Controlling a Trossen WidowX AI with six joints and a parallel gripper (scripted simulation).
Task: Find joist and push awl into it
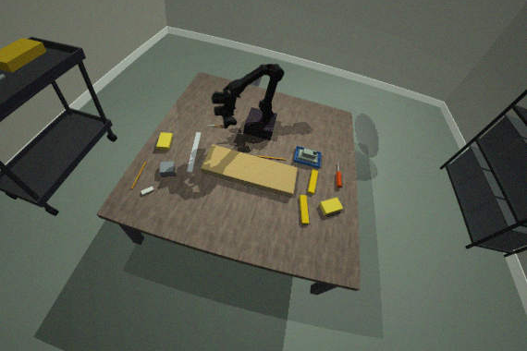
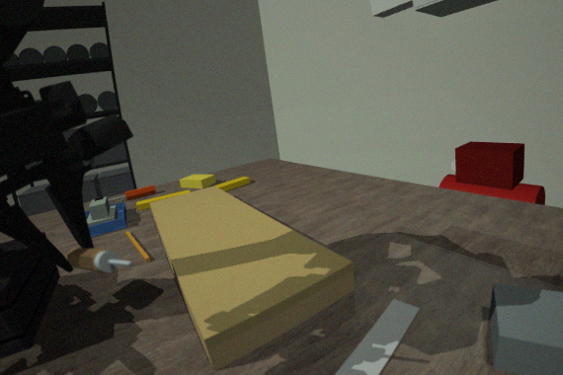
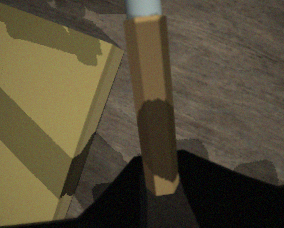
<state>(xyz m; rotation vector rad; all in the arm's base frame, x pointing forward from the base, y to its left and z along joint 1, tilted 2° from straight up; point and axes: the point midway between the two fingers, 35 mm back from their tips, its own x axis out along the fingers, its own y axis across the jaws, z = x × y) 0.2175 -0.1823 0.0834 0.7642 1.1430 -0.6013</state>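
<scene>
My gripper point(image 1: 225, 126) point(image 2: 79, 259) point(image 3: 159, 161) is shut on the awl. The awl point(image 1: 214, 126) point(image 2: 88, 259) point(image 3: 150, 65) has a wooden handle and a pale ferrule. It is held roughly level above the table, with its tip pointing away from the arm base, toward the left in the top view. The floor panel point(image 1: 250, 172) point(image 2: 232, 221) point(image 3: 45, 105) is a long tan board lying flat, beside and below the gripper. The grey stud finder point(image 1: 309, 154) point(image 2: 99, 208) sits in the blue tray point(image 1: 297, 158) point(image 2: 117, 223). The joist is hidden.
An orange pencil point(image 1: 272, 157) point(image 2: 137, 246) lies beside the panel. A pale strip point(image 1: 194, 152) point(image 2: 380, 337) and a grey block point(image 1: 167, 168) point(image 2: 528, 330) lie off its left end. Yellow bars, a yellow block point(image 1: 331, 206) and a red-handled screwdriver point(image 1: 338, 179) lie at the right.
</scene>
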